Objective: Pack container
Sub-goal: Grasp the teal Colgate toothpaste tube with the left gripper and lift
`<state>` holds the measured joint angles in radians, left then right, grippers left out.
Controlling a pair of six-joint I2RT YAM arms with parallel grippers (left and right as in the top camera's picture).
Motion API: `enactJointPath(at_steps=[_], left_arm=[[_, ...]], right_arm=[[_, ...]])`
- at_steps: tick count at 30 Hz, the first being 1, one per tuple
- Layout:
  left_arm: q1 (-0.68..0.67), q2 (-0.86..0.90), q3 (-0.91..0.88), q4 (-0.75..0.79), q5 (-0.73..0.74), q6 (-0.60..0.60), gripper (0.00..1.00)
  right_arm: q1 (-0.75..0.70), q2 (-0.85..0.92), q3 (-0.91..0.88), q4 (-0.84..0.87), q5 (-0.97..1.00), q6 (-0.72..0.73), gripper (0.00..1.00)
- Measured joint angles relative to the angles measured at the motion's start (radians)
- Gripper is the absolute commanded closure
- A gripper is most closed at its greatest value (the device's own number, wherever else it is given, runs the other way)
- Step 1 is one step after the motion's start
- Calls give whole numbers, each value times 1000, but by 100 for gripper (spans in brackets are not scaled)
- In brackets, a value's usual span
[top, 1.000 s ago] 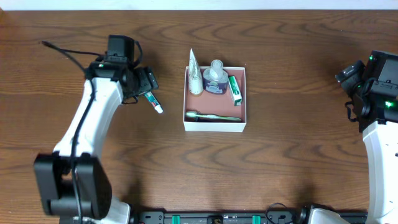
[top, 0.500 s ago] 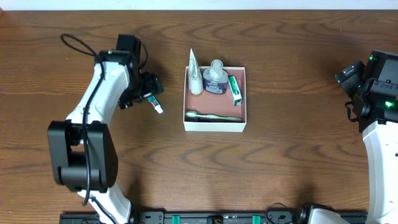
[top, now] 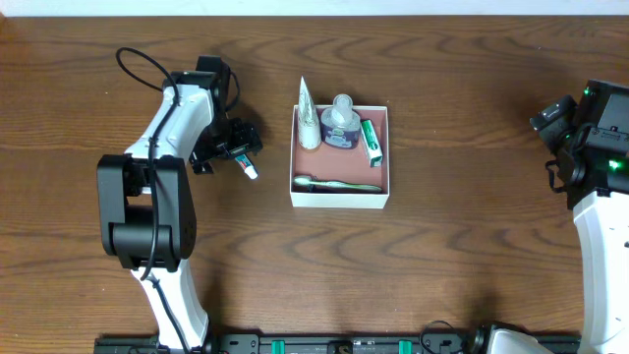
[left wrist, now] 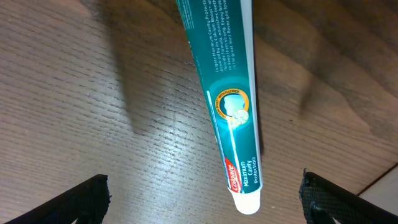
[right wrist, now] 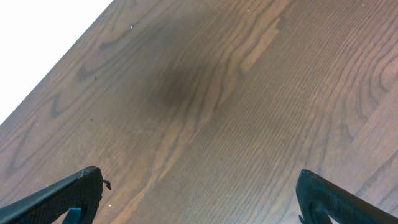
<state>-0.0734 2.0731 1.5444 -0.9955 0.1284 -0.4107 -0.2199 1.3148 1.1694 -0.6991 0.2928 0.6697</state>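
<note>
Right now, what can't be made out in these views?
- Tube: its far end is cut off by the top edge of the left wrist view. Overhead, the left gripper covers most of it.
- Container: seen whole overhead only, and the labels on what's inside are too small to read.
- Right gripper: only the fingertips show at the bottom edge of its wrist view. Overhead, its fingers are lost in the dark wrist parts.

- The toothpaste tube [left wrist: 227,93] lies on the table [left wrist: 93,124], left of centre and nearer the far edge. Near its cap is the red brand "Colgate", with "Maximum Cavity Protection" in white beside it.
- A gold ring [left wrist: 232,104] mid-tube carries tiny lettering, barely legible as "with fluoride".
- The fine print further up the tube is too small to read.
</note>
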Motion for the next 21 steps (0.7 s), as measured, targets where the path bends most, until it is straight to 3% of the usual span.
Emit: enactJointPath(at_steps=[21], left_arm=[[0,1,0,9,0,15,21]], right_arm=[[0,0,0,0,0,0,1]])
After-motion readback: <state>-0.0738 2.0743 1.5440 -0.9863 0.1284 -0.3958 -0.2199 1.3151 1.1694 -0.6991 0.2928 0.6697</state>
